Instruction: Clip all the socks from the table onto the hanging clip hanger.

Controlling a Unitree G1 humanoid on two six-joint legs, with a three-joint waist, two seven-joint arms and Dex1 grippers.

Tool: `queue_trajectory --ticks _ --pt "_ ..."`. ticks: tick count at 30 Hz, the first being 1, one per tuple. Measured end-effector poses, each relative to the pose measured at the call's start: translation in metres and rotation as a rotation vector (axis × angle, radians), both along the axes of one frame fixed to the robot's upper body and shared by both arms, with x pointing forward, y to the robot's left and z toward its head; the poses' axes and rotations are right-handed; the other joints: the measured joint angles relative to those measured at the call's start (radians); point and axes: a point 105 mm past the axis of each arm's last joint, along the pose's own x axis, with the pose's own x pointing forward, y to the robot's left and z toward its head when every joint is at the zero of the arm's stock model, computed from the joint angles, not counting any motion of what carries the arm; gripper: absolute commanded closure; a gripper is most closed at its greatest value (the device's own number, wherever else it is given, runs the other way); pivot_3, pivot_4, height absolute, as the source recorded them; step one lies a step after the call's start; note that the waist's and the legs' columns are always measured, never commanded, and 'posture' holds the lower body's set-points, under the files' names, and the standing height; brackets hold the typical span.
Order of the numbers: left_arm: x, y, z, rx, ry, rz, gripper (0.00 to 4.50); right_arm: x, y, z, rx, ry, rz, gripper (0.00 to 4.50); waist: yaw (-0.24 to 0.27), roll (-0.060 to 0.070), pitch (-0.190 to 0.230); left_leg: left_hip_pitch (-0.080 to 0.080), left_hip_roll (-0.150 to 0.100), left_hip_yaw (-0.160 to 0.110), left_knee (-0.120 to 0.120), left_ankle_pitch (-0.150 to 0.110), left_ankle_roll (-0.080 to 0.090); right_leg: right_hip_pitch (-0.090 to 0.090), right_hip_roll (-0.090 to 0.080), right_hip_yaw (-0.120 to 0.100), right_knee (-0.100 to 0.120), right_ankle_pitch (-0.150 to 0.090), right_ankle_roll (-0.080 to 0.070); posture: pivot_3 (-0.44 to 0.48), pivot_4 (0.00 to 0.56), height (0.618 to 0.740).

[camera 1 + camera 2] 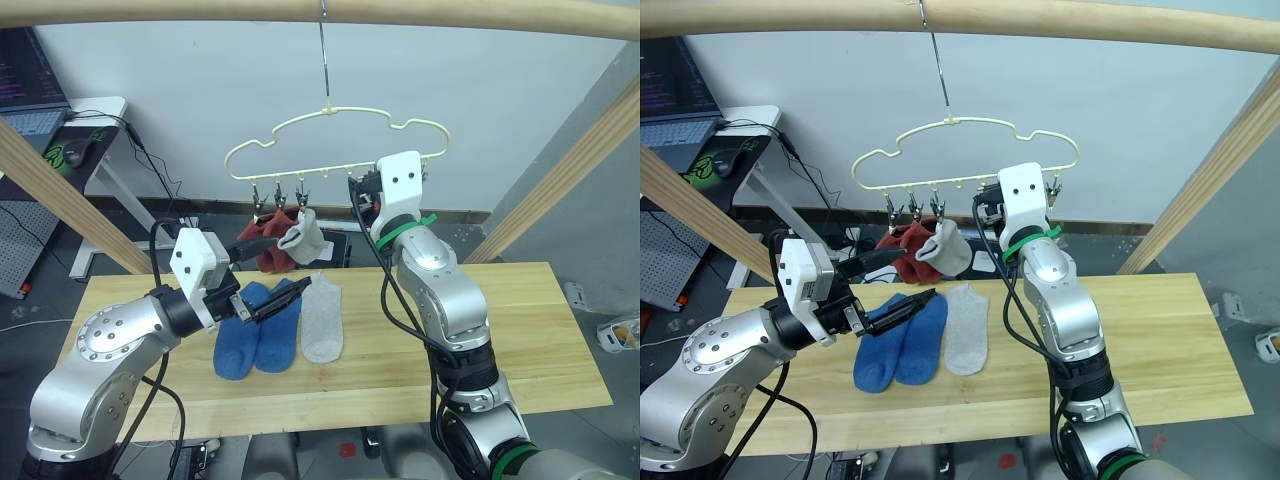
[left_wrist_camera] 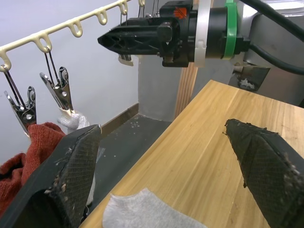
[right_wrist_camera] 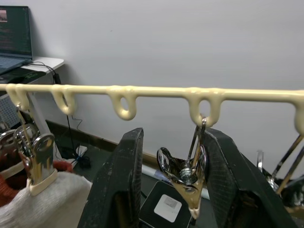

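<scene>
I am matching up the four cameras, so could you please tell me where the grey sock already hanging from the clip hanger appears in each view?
Left eye view: hanging grey sock, centre, below the clip hanger.
Right eye view: centre, above the table.
Left wrist view: a pale sliver under a clip.
Right wrist view: lower corner.
Shared landmark: the hanger's pale yellow looped bar.

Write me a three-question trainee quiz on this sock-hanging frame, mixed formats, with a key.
1. How many socks lie flat on the table?
2. True or false: a light grey sock already hangs from the clip hanger.
3. The right gripper has its fingers around: A) a blue sock B) an empty clip C) the hanger's hook.

Key:
1. Three: two blue socks and a grey one.
2. True.
3. B.
</scene>
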Motion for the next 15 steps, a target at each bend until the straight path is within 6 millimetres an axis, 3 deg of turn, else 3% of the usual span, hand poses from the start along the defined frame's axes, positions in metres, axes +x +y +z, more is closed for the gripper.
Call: queue_trajectory --ticks 7,15 --pt "-0.0002 0.0002 -0.0008 0.0 0.003 0.001 0.01 -0.0004 0.0004 0.0018 0.004 -0.011 0.002 4.45 0.0 0.0 0.0 0.0 0.0 0.0 0.0 0.0 0.0 0.0 0.0 0.0 0.001 0.0 0.0 -0.076 0.201 0.735" --pt "0.0005 0.0019 -0.0035 -0.005 0.019 0.02 0.01 -0.0004 0.0004 0.0019 0.005 -0.011 0.003 4.48 0.0 0.0 0.0 0.0 0.0 0.0 0.001 0.0 0.0 0.0 0.0 0.0 0.002 0.0 0.0 -0.073 0.201 0.735"
